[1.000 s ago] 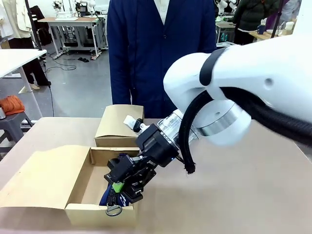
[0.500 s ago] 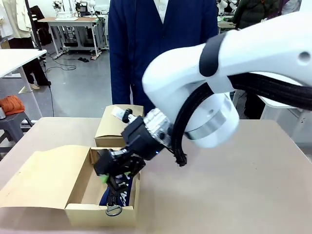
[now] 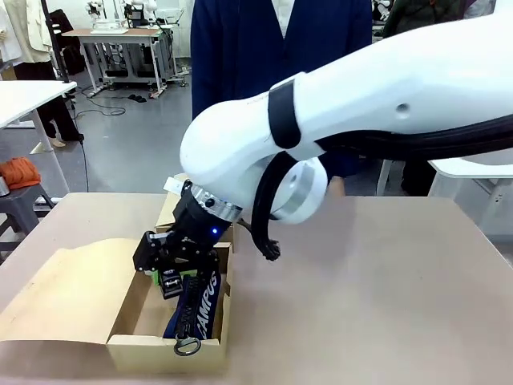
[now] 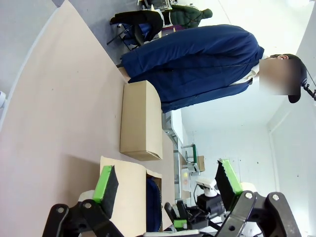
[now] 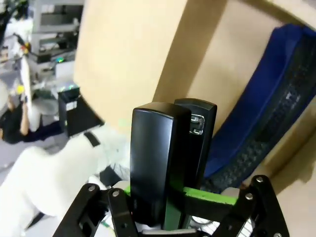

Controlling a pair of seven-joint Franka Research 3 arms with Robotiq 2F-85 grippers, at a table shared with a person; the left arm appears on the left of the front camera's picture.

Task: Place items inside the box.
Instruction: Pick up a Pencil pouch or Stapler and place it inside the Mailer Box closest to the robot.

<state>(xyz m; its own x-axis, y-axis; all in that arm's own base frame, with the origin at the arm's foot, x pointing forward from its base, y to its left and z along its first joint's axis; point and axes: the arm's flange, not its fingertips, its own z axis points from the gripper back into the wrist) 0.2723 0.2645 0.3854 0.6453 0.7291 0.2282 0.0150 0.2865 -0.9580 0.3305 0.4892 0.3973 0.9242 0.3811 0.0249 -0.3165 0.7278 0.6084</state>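
Note:
My right gripper point(image 3: 171, 271) reaches across to the left and hangs over the open cardboard box point(image 3: 128, 343), shut on the black stapler point(image 3: 169, 282). In the right wrist view the stapler point(image 5: 167, 158) stands upright between the green pads of that gripper point(image 5: 173, 198), just above the box floor. The long navy zip pouch point(image 3: 198, 305) with white lettering lies along the box's right wall, its metal ring point(image 3: 187, 346) over the front edge; the pouch point(image 5: 264, 131) sits beside the stapler. My left gripper point(image 4: 167, 180) is open and holds nothing, well above the table.
A closed cardboard box point(image 4: 141, 120) stands behind the open one. The open box's lid point(image 3: 68, 289) lies flat to the left. A person in a navy coat point(image 3: 240, 56) stands at the table's far side. The tabletop point(image 3: 385, 305) spreads to the right.
My right arm has swung a little left and back with the stapler, still over the box's inside. The pouch now shows more fully.

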